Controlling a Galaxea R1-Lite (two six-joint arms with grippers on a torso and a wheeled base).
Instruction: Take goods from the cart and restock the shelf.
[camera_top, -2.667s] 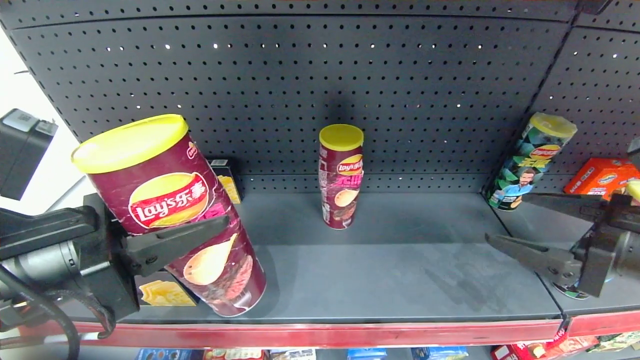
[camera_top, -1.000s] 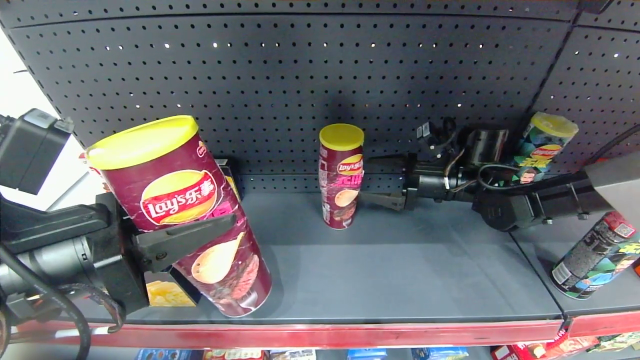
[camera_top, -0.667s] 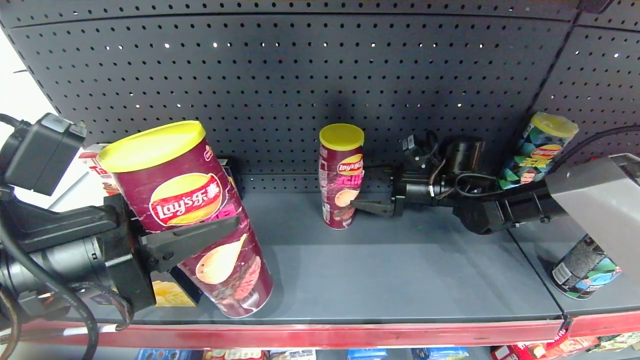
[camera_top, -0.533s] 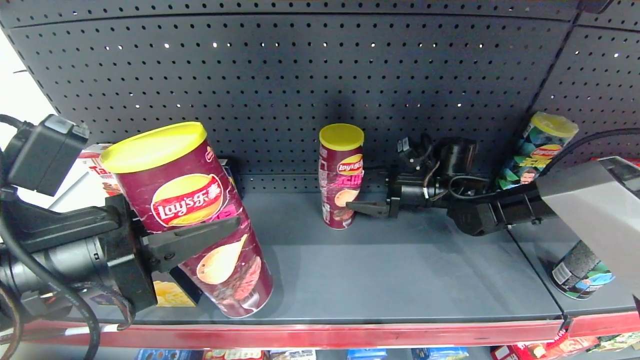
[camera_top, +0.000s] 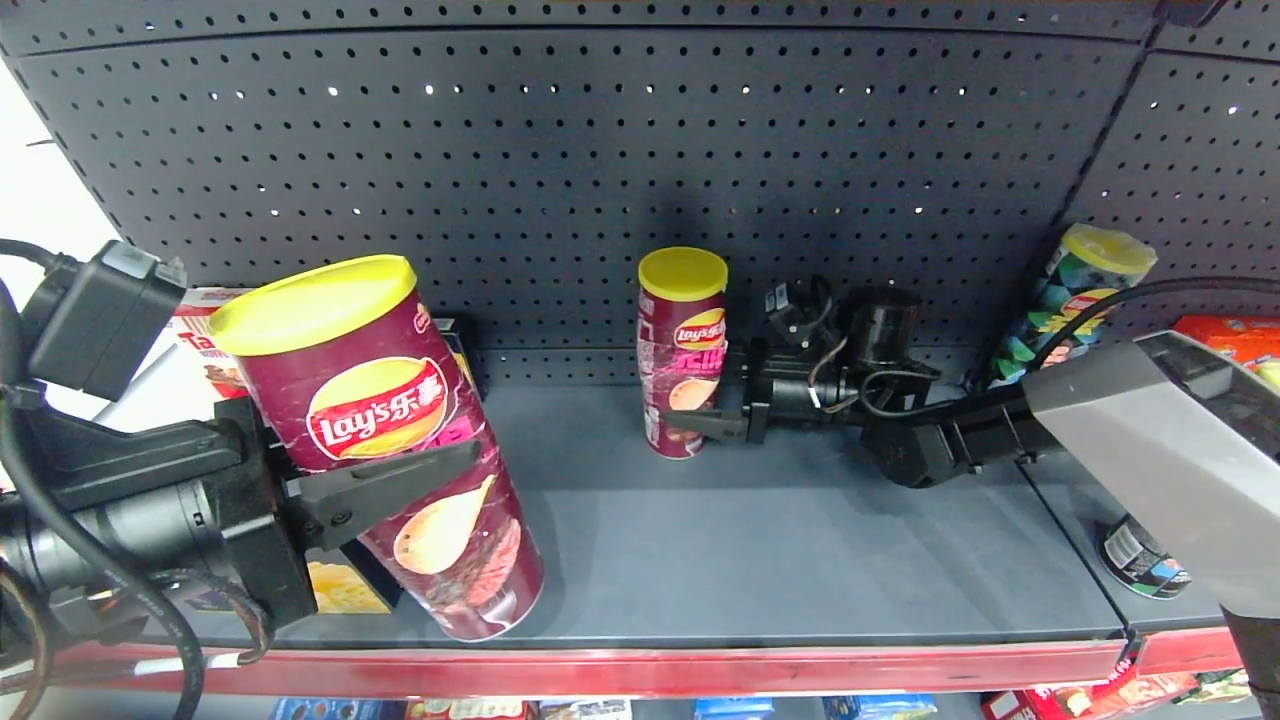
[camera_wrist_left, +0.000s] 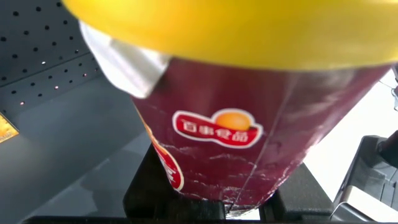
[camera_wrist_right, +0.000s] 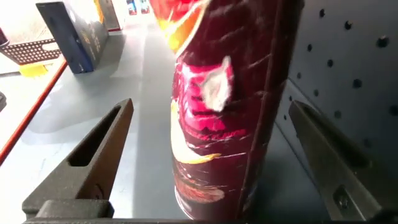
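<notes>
Grey store shelf (camera_top: 800, 540); at eight o'clock the left gripper (camera_top: 420, 445) clamps a tilted chips canister (camera_top: 370, 400), not yet placed; the right gripper (camera_wrist_right: 211, 118), spread wide, straddles the upright canister (camera_top: 683, 350) at twelve; closing squarely seems next.

A dark grey perforated back panel (camera_top: 600, 150) rises behind the shelf (camera_top: 800, 540), with pinpoints of light showing through some holes. The shelf board is matte dark grey, edged in front by a red strip (camera_top: 650, 670). On the right an upright seam (camera_top: 1093, 150) divides this bay from a second perforated panel (camera_top: 1200, 150). Past the left end the room is bright white.
</notes>
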